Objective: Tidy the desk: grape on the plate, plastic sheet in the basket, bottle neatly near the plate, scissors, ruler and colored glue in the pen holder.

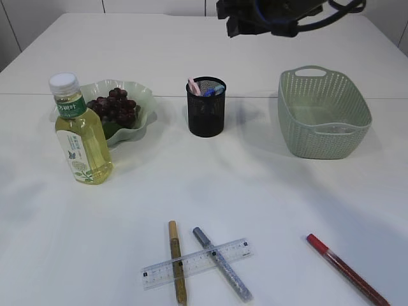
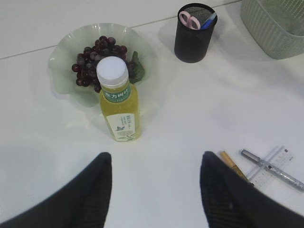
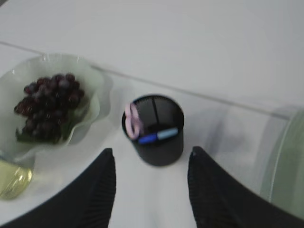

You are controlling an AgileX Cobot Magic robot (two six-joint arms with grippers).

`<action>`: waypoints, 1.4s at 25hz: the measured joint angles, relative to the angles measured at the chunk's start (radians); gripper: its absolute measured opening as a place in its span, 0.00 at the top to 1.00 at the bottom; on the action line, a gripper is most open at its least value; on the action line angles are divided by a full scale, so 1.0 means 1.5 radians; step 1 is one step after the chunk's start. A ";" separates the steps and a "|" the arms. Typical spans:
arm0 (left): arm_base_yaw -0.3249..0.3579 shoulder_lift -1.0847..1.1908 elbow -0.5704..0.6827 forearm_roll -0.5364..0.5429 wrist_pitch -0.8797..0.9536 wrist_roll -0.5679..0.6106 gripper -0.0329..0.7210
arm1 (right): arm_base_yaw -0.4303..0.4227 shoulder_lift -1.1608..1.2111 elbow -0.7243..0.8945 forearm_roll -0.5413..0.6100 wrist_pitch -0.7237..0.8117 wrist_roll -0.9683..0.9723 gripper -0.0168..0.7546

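The pale green plate (image 1: 145,102) with a wavy rim holds a bunch of dark grapes (image 1: 116,107) on a green leaf. The black mesh pen holder (image 1: 206,115) stands upright in the middle of the tabletop (image 1: 268,191), with pink-handled scissors (image 1: 194,86) and something blue poking out of it. The green basket (image 1: 324,115) on the right shows nothing inside from this angle. A bottle (image 1: 80,131) of yellow drink with a white cap stands upright, touching or just in front of the plate. Near the front edge, a clear ruler (image 1: 196,262) lies crossed under a brown pen (image 1: 176,260) and a grey pen (image 1: 222,263); a red pen (image 1: 347,268) lies well apart to the right. The left fingers (image 2: 154,190) are spread, grasping nothing, above the tabletop near the bottle. The right fingers (image 3: 151,187) are spread and empty above the pen holder.
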 joint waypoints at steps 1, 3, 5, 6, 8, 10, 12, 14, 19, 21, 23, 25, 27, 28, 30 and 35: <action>0.000 0.004 -0.005 0.000 0.003 0.000 0.38 | 0.000 -0.020 0.000 0.013 0.056 0.001 0.46; 0.000 0.010 -0.015 0.000 0.010 0.000 0.38 | 0.000 -0.055 -0.001 0.035 0.161 0.003 0.46; 0.000 0.020 -0.021 0.000 0.019 0.000 0.38 | 0.000 -0.084 -0.002 0.047 0.272 0.003 0.46; 0.000 0.025 -0.026 0.000 0.028 0.000 0.38 | 0.000 -0.093 -0.005 0.053 0.325 0.003 0.46; 0.000 0.037 -0.034 -0.005 0.062 0.000 0.38 | 0.000 -0.105 -0.009 0.060 0.416 0.003 0.46; 0.000 0.049 -0.049 -0.009 0.096 0.000 0.38 | 0.000 -0.108 -0.013 0.067 0.482 0.003 0.46; 0.000 0.056 -0.061 -0.013 0.113 0.000 0.38 | 0.001 -0.108 -0.014 0.068 0.504 0.003 0.46; 0.000 0.058 -0.068 -0.018 0.116 0.000 0.38 | 0.001 -0.108 -0.014 0.073 0.510 0.003 0.46; 0.000 0.072 -0.084 -0.039 0.152 0.015 0.38 | 0.001 -0.108 -0.014 0.098 0.514 0.003 0.46; 0.000 0.088 -0.094 -0.061 0.171 0.039 0.38 | 0.001 -0.113 -0.014 0.109 0.515 0.003 0.46; 0.000 0.103 -0.112 -0.089 0.185 0.065 0.38 | 0.001 -0.125 -0.005 0.117 0.515 0.003 0.46; -0.007 0.120 -0.132 -0.105 0.196 0.087 0.38 | 0.001 -0.149 0.015 0.123 0.515 0.003 0.46; -0.026 0.143 -0.155 -0.107 0.206 0.102 0.38 | 0.001 -0.178 0.049 0.128 0.515 0.003 0.46; -0.039 0.157 -0.164 -0.109 0.212 0.110 0.38 | 0.001 -0.195 0.072 0.131 0.515 0.003 0.46; -0.065 0.187 -0.189 -0.109 0.227 0.126 0.38 | 0.001 -0.229 0.117 0.140 0.515 0.003 0.46; -0.125 0.286 -0.234 -0.109 0.239 0.164 0.38 | 0.001 -0.326 0.238 0.171 0.515 0.003 0.46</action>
